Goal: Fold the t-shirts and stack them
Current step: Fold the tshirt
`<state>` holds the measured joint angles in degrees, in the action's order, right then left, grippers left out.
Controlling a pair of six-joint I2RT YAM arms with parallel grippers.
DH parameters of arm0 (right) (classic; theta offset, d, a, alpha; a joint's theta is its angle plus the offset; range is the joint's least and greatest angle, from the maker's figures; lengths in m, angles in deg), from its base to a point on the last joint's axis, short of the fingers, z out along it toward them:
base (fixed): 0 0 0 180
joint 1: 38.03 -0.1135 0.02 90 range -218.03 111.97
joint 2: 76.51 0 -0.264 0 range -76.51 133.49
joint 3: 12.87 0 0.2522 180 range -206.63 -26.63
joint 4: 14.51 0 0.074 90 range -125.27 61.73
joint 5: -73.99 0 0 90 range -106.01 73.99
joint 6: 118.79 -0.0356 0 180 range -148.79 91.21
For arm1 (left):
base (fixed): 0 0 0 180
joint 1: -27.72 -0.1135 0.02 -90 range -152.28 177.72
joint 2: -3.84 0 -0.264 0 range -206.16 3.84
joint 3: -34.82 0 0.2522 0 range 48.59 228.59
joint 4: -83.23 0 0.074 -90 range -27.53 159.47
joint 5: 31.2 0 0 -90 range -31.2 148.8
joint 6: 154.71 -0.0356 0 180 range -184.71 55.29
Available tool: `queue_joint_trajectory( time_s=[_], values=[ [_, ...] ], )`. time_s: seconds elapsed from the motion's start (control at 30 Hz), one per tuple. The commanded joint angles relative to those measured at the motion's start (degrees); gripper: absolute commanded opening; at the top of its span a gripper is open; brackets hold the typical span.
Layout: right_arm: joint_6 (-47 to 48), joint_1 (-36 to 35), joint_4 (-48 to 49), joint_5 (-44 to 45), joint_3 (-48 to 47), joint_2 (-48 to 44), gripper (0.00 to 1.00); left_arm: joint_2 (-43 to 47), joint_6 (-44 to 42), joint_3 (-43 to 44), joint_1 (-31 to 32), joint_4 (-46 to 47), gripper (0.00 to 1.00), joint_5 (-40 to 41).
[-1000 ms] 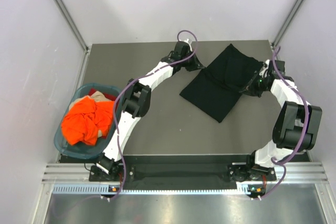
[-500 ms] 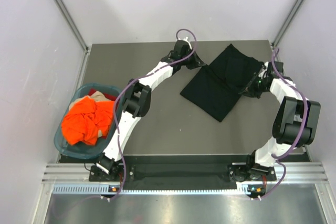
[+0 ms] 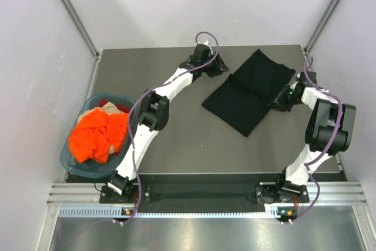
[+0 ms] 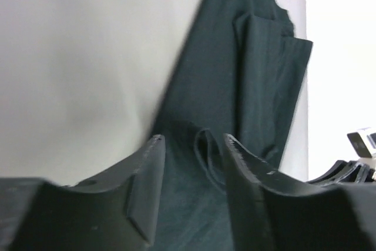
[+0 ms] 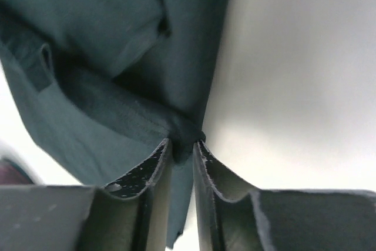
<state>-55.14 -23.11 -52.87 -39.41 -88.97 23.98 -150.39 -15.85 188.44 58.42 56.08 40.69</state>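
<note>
The black t-shirt lies folded on the far right part of the table. My left gripper sits at its far left edge, and in the left wrist view the gripper is open with a loose fold of the black t-shirt between its fingers. At the shirt's right edge is my right gripper. Its jaws are parted narrowly, with the hem of the black t-shirt still lying between the tips. The orange t-shirt is crumpled in the basket at the left.
The teal basket sits on the table's left edge and also holds tan and red cloth. Grey walls close in on the dark table at the left, back and right. The right arm's elbow stands near the right wall.
Both grippers held the black shirt's edges shut a second ago. The left jaws have now opened wide and the right jaws have parted a little. The right arm drew back slightly.
</note>
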Motion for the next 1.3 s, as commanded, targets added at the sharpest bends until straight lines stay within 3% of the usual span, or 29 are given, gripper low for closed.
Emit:
queue_joint_trajectory(
  time_s=[0.0,0.07,0.2,0.27,0.33,0.37,0.4,0.7,0.9,1.1,1.27],
  values=[
    [-2.2,1.3,4.7,0.8,-3.8,2.2,0.24,6.0,-4.9,2.5,-2.0,-6.5,0.51,3.2],
    [-2.9,1.7,5.0,1.0,-4.5,2.7,0.31,9.1,-9.0,0.2,-2.4,-9.8,0.53,4.3],
    [-1.0,2.4,-0.1,4.9,-8.8,2.3,0.49,20.4,-16.4,-14.0,-3.3,-14.5,0.54,2.7],
    [0.5,2.3,-3.5,7.7,-10.2,1.4,0.57,23.5,-20.7,-19.2,-3.5,-16.0,0.61,1.3],
    [1.2,2.3,-5.8,8.9,-8.5,-2.1,0.71,27.7,-23.3,-26.5,-4.1,-17.7,0.66,-1.3],
    [1.0,2.1,-6.1,8.4,-7.0,-5.6,0.86,29.0,-25.4,-30.8,-4.5,-18.0,0.73,-2.0],
    [1.0,1.9,-6.2,6.9,-3.8,-7.2,0.99,30.5,-26.1,-32.3,-4.7,-19.1,0.74,-2.6],
    [-2.9,-5.7,-3.7,-4.7,17.9,-23.3,1.0,26.5,-26.9,-35.2,-5.2,-20.9,0.71,-9.6],
    [-11.7,-10.0,8.4,-6.0,30.2,-27.0,0.99,23.2,-23.8,-33.1,-4.8,-21.0,0.65,-7.7],
    [-19.0,-10.3,19.4,-6.7,37.2,-23.7,0.72,20.1,-23.9,-29.9,-4.0,-24.7,0.61,-7.0],
    [-21.2,-10.9,22.0,-6.2,38.0,-22.3,0.62,18.9,-24.5,-29.2,-3.8,-25.5,0.6,-7.6]
  ],
)
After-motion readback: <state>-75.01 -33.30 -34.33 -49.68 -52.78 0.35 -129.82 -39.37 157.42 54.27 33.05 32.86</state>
